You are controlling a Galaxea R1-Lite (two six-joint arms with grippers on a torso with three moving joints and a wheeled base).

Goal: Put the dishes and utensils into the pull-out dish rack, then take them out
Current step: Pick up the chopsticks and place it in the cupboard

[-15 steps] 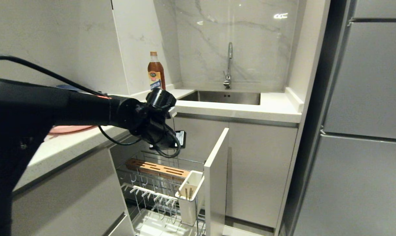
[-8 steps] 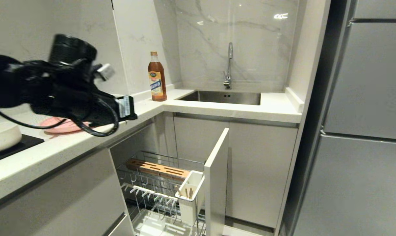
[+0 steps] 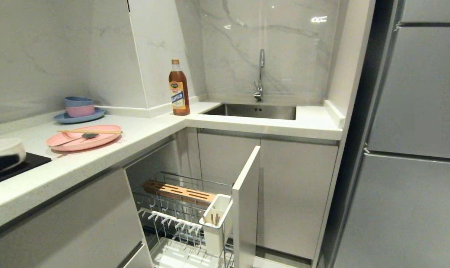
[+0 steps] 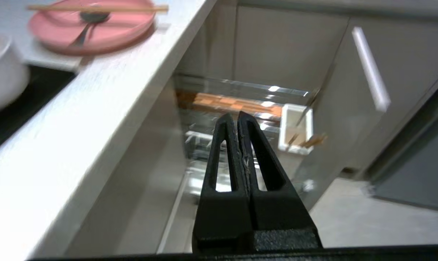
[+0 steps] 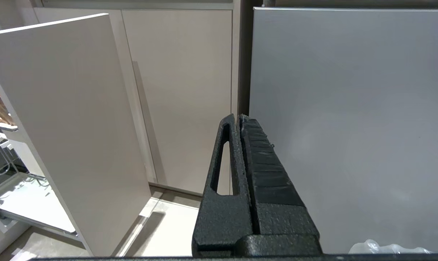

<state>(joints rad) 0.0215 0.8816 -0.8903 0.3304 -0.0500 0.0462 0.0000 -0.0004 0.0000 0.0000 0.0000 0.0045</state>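
A: Rack status?

B: The pull-out dish rack (image 3: 195,208) stands drawn out below the counter (image 3: 143,132), grey front panel (image 3: 246,208) towards the room. The wooden strip (image 3: 178,191) lies along its back; the white caddy (image 3: 216,223) sits against the panel with several thin wooden sticks in it.

A: Dishes?

B: The pink plate (image 3: 84,137) is on the counter. 1 pair of chopsticks (image 3: 91,131) lies across its rim, and the spoon (image 3: 77,138) rests on it, bowl end near the chopsticks. The cream bowl (image 3: 3,152) is at the head view's left edge, on the dark hob (image 3: 12,169).

A: Grippers?

B: Left gripper (image 4: 238,119): jaws pressed together, nothing between them, hanging in front of the counter edge and pointing towards the rack. Right gripper (image 5: 239,119): also closed and empty, low beside the front panel, facing a grey cabinet door (image 5: 349,127).

A: Other items?

B: Blue plate with stacked bowls (image 3: 79,111) by the wall, sauce bottle (image 3: 178,89) beside the sink (image 3: 256,110).
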